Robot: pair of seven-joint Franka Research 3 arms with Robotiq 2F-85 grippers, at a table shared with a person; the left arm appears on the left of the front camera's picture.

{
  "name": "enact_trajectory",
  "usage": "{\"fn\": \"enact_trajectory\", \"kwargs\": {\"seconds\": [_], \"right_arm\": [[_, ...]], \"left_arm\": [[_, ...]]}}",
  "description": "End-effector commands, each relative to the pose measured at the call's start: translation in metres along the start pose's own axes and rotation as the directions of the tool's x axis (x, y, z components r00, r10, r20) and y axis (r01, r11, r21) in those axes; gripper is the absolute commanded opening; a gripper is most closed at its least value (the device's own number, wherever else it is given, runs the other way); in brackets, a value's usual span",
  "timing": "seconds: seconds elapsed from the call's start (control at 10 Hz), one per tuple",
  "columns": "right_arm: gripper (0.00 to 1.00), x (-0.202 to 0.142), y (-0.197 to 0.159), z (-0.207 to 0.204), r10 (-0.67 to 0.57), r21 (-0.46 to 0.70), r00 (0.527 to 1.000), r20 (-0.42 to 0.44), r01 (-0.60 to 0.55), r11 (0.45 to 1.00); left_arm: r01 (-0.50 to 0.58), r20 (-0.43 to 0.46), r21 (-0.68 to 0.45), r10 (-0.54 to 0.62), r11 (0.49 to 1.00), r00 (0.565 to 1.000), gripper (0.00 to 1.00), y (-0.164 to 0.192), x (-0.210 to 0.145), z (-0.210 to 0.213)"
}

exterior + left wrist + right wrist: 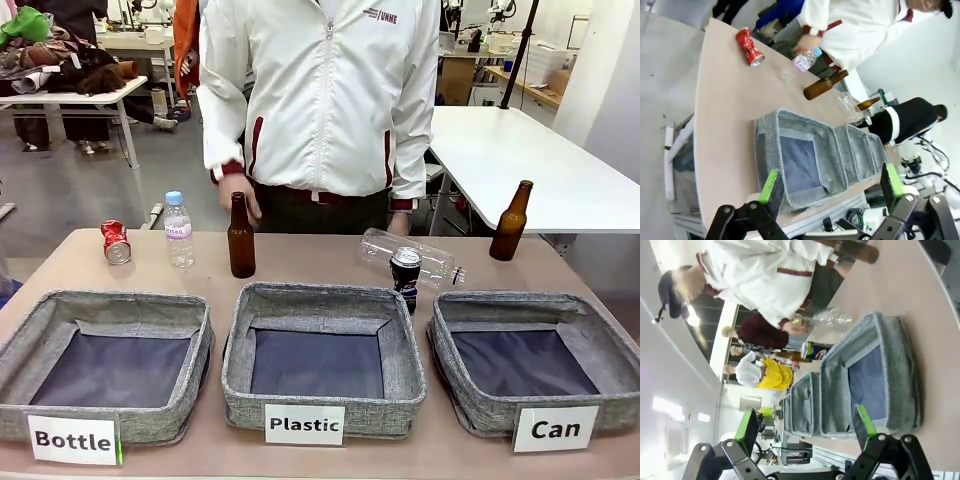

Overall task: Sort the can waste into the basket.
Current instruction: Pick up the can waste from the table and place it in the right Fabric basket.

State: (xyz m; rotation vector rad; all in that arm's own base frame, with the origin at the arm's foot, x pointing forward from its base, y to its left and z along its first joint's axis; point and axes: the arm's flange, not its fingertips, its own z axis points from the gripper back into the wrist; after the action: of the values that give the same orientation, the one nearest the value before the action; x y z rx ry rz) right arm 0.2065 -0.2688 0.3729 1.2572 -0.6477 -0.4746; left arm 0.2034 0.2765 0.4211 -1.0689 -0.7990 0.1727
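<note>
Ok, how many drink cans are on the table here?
2. A crushed red can lies far left, beside the upright plastic bottle. A dark can stands behind the Plastic basket's right corner, before the toppled clear bottle. None looks hidden.

I see crushed can (116,243) red, white marks | upright can (405,276) blue-black, silver top | "Can" basket (480,410) grey weave, dark lining, white label | my left gripper (830,177) black, pads (771,182) green | bottle (824,85) beyond it brown | person's jacket (330,100) white, maroon trim
</note>
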Motion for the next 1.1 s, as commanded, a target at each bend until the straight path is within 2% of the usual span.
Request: {"fn": "enact_trajectory", "kwargs": {"seconds": [0.0, 0.5, 0.6, 0.7, 0.8, 0.9, 1.0], "right_arm": [[1.00, -0.002, 0.011, 0.001, 0.005, 0.013, 1.000, -0.025, -0.005, 1.000], [1.00, -0.002, 0.011, 0.001, 0.005, 0.013, 1.000, -0.025, -0.005, 1.000], [1.00, -0.003, 0.009, 0.000, -0.026, -0.001, 0.999, -0.041, 0.026, 1.000], [1.00, -0.004, 0.032, -0.036, 0.141, -0.077, 0.981, -0.131, -0.151, 0.985], [1.00, -0.002, 0.052, -0.076, 0.300, -0.121, 0.931, -0.208, -0.329, 0.936], [1.00, -0.003, 0.067, -0.119, 0.412, -0.144, 0.851, -0.326, -0.475, 0.868], [1.00, -0.010, 0.078, -0.161, 0.508, -0.131, 0.759, -0.407, -0.599, 0.790]], "left_arm": [[-0.010, -0.005, -0.006, 0.010, 1.000, 1.000, 1.00, -0.006, -0.002, 0.005], [-0.010, -0.005, -0.006, 0.010, 1.000, 1.000, 1.00, -0.006, -0.002, 0.005], [-0.010, -0.005, -0.006, 0.010, 1.000, 1.000, 1.00, -0.006, -0.002, 0.005], [-0.010, -0.005, -0.006, 0.010, 1.000, 1.000, 1.00, -0.006, -0.002, 0.005], [-0.010, -0.005, -0.006, 0.010, 1.000, 1.000, 1.00, -0.006, -0.002, 0.005], [-0.010, -0.005, -0.006, 0.010, 1.000, 1.000, 1.00, -0.006, -0.002, 0.005], [-0.010, -0.005, -0.006, 0.010, 1.000, 1.000, 1.00, -0.006, -0.002, 0.005]]}}
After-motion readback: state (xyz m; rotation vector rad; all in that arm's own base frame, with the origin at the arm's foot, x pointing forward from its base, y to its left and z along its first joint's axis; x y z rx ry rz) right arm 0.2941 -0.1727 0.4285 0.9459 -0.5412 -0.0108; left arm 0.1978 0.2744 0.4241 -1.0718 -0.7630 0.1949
